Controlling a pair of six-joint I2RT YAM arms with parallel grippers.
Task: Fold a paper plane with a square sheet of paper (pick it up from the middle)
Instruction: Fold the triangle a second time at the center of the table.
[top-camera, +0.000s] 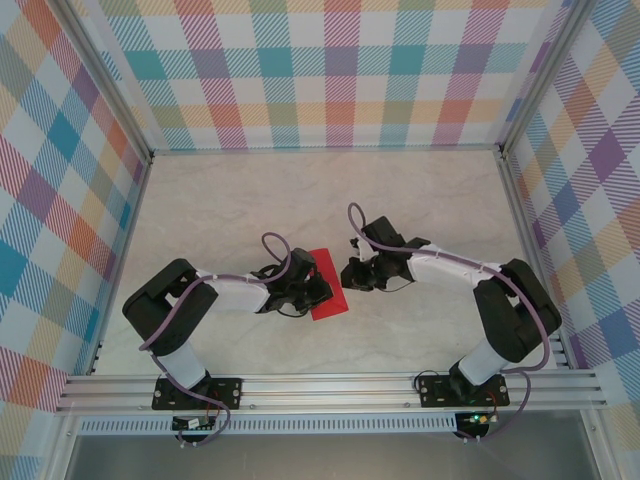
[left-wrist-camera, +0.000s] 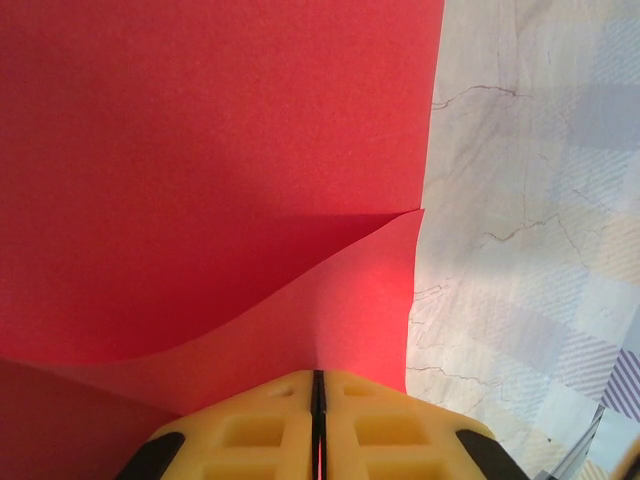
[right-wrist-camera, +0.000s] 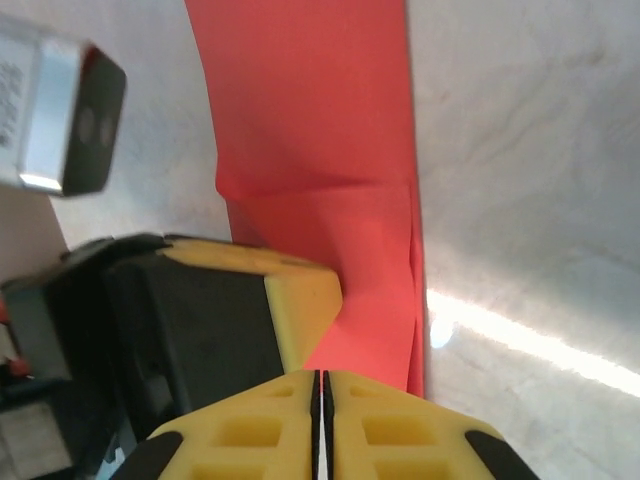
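Left claw (left-wrist-camera: 318, 380): pressed together, pinching a raised flap of the square sheet of paper (top-camera: 332, 296). Right claw (right-wrist-camera: 322, 380): pressed together at the sheet's edge; you can't tell whether it nips paper. Sheet sits mid-tabletop (top-camera: 420, 200), left claw at its 9 o'clock, right claw at 2 o'clock.

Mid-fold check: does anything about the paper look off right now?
Yes. The square sheet of paper is not lying flat: at the shut left pincer its upper layer bows up in a curve, and the right wrist view shows a kink buckled across it. No tear shows.
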